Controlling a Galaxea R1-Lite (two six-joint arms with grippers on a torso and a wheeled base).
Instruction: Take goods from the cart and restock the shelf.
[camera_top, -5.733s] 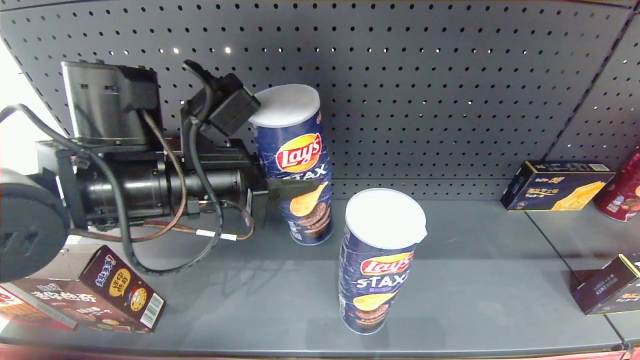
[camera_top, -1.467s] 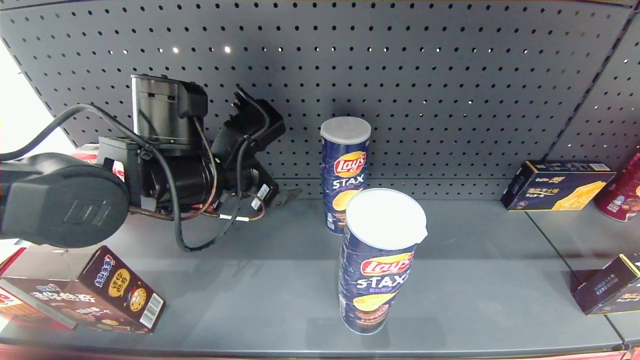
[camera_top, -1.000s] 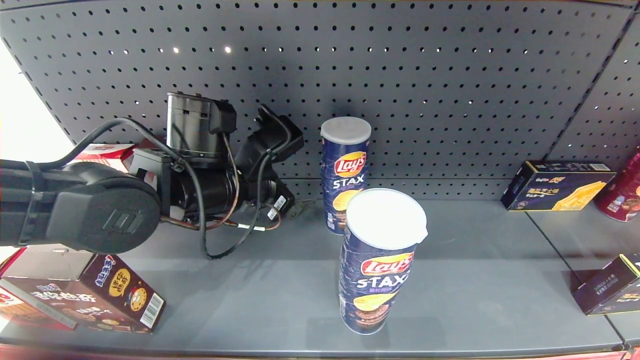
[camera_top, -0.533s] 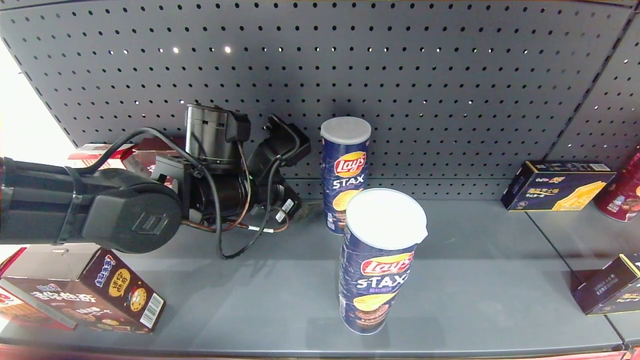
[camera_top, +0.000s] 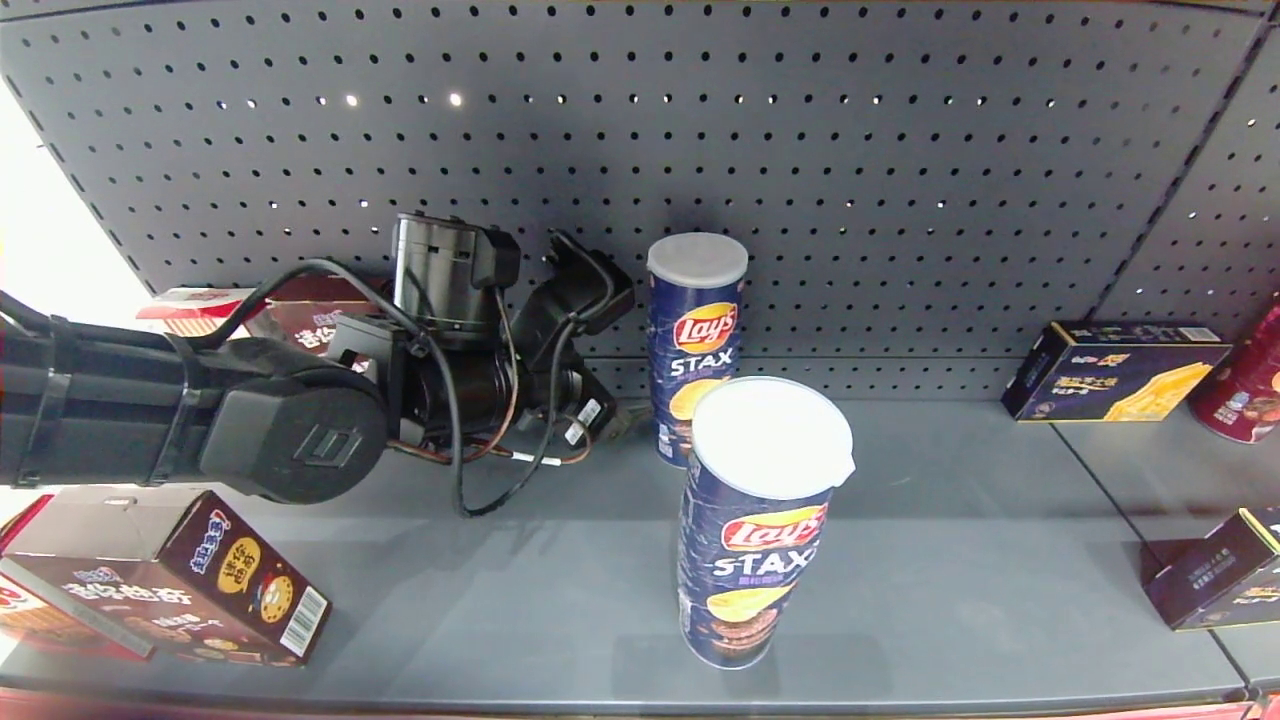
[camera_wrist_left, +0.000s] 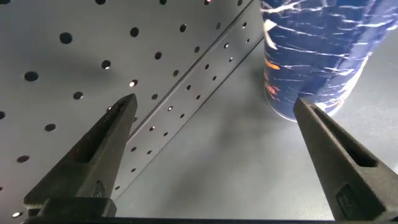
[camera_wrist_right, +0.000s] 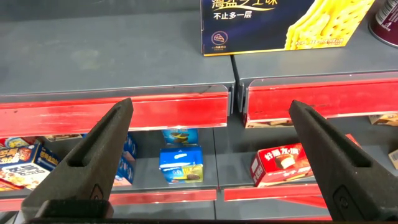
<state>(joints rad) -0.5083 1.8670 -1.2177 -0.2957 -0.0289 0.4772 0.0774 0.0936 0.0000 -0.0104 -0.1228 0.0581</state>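
The left gripper (camera_wrist_left: 214, 102) hangs low over the shelf (camera_top: 950, 560), fingers spread with nothing between them, its tips just left of the foot of the rear chip can (camera_top: 697, 340); whether they touch it I cannot tell. That can stands upright at the far edge against the pegboard (camera_top: 900, 200), and the front chip can (camera_top: 760, 520) stands close before it. Both are tall and narrow, so any drift of the fingers to the right likely tips the rear can into the front one. The slack cable loop (camera_top: 480, 500) under the wrist may snag on withdrawal, and the brown box (camera_top: 200, 590) lies near left. The right gripper (camera_wrist_right: 211, 106), also open and empty, faces lower shelves (camera_wrist_right: 168, 62)
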